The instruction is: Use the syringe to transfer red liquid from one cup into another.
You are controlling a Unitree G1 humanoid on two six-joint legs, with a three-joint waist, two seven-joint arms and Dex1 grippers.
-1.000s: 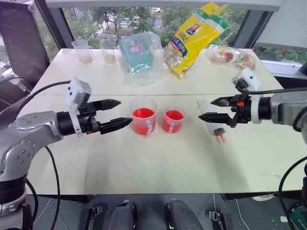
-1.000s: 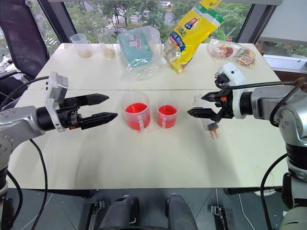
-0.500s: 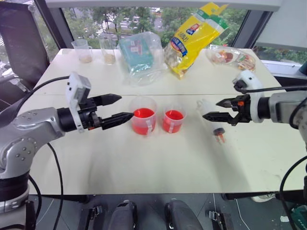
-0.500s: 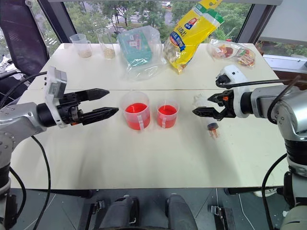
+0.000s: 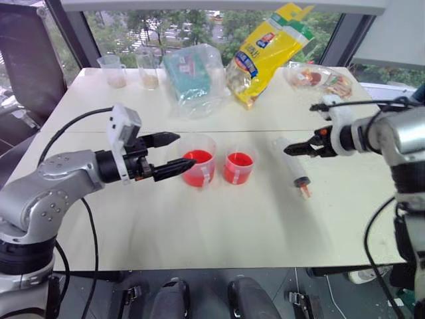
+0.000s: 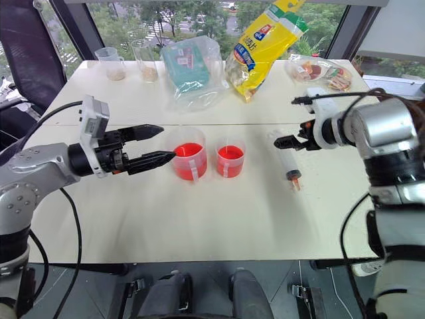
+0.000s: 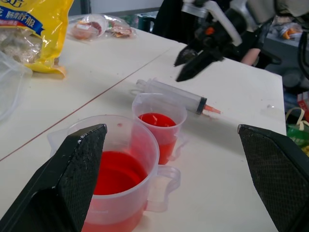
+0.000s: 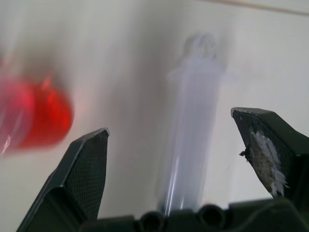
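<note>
While the large clear plastic syringe (image 6: 285,159) lies flat on the white bench (image 6: 219,219), at 3 o'clock of the smaller clear cup of red liquid (image 6: 230,159), the right end effector (image 6: 290,139) hangs released above its plunger end. Left end effector (image 6: 154,144) released beside the wider clear cup (image 6: 188,157). Barrel probably light, stiff, slick, prone to rolling; grip mid-barrel. White plunger, orange tip.
</note>
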